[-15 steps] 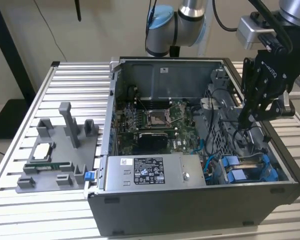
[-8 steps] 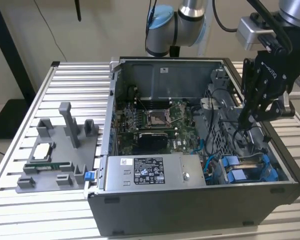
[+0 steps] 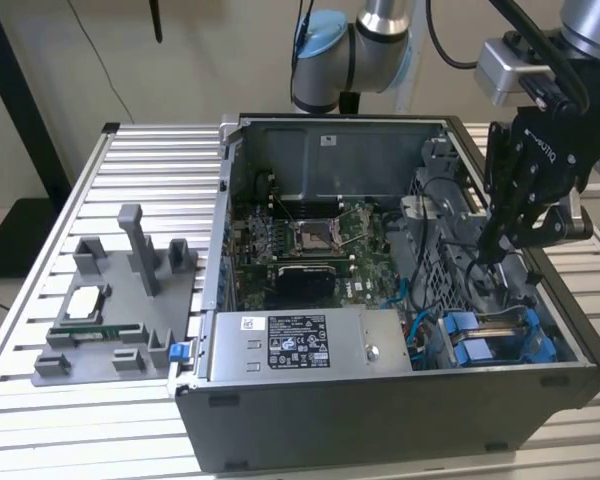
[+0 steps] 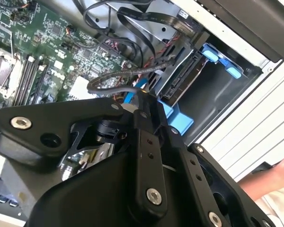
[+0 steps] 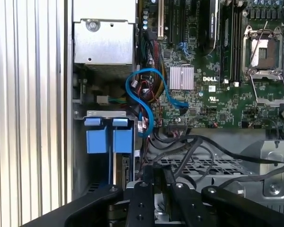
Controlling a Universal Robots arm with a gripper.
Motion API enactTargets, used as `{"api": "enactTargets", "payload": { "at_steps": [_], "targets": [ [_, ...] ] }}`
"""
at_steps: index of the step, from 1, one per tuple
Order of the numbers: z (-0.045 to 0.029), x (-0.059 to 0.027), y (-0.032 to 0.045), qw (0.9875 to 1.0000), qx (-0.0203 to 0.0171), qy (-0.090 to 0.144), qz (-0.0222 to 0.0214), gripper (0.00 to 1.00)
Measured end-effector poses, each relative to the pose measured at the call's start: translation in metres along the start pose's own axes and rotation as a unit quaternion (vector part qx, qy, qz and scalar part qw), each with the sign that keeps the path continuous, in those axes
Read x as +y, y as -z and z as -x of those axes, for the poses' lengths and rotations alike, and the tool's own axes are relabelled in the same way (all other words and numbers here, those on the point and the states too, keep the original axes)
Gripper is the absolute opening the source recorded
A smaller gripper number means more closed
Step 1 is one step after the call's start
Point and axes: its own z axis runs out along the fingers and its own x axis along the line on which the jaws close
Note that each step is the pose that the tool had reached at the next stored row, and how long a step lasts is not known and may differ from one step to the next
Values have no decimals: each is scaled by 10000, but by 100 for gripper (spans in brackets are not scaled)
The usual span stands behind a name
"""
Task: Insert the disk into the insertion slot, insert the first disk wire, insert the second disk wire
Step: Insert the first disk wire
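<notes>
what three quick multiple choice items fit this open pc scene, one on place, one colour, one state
1. The gripper hangs over which end of the case? A the exterior view's left, B the middle, C the exterior view's right.
2. The looped cable in the first wrist view is: A red, B blue, C yellow.
3. The disk is: A lying outside the case, B seated in the insertion slot, C held by the gripper.
Answers: C, it stands above that end; B, the loop is bright blue; B, its edge sits inside.
</notes>
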Motion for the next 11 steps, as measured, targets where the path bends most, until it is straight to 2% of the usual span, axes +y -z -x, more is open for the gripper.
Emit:
{"api": "enactTargets", "payload": {
  "at_steps": [11],
  "targets": [
    [-45, -48, -39, 10000, 33, -2, 24, 0]
  ]
}}
